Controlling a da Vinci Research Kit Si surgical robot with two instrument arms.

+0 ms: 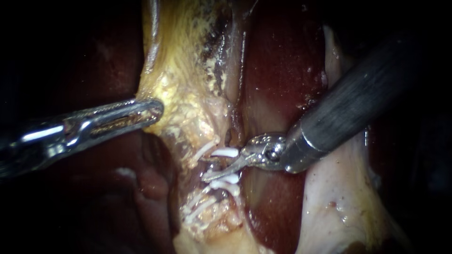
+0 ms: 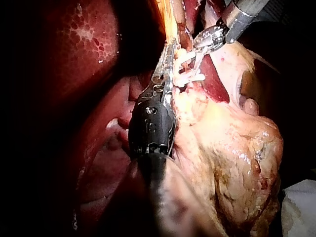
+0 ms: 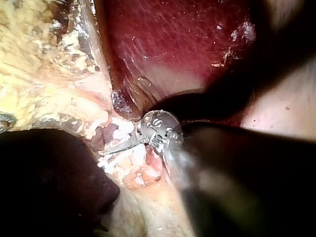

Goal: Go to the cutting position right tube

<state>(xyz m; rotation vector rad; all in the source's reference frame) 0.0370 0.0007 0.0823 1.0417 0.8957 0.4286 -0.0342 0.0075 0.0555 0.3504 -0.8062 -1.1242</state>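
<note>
Right pincer (image 1: 225, 167): blades slightly apart, set across right tube (image 1: 221, 161), between two white clips (image 1: 226, 152). Dark red liver (image 1: 278, 70) just behind. Well off, across the tube: left pincer (image 1: 153, 111), clamped on edge of yellow fatty tissue (image 1: 183, 94).
</note>
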